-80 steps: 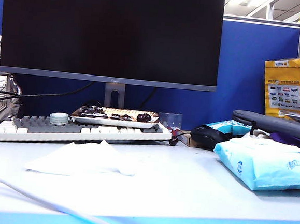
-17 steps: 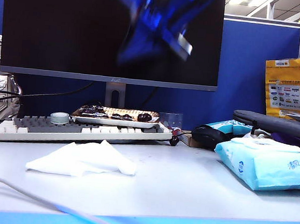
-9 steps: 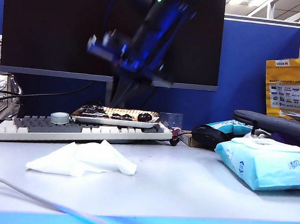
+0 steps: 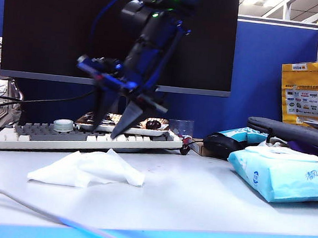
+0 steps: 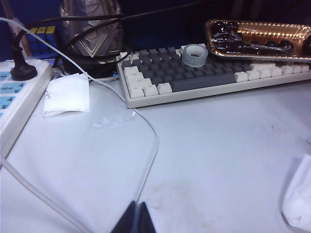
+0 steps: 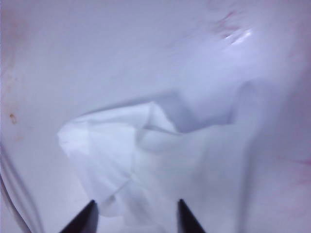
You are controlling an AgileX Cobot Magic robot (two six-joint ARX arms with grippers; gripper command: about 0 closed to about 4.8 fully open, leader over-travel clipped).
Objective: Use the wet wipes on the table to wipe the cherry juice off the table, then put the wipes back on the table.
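- Smooth pale desk carries the crumpled, soft white wet wipes.
- Right claw hovers above them, tapered fingers spread.
- Left claw: dark tips pressed together, empty.

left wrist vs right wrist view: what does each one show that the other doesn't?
Only the left wrist view shows the keyboard, the tape roll on it, the tray of dark cherries, and the left gripper, shut, low over bare table near the front.

Only the right wrist view shows the right gripper, open, above the wet wipes, with nearly the whole crumpled sheet visible and faint reddish marks on the table.

Both show the table and the wet wipes, though the left wrist view catches only an edge.
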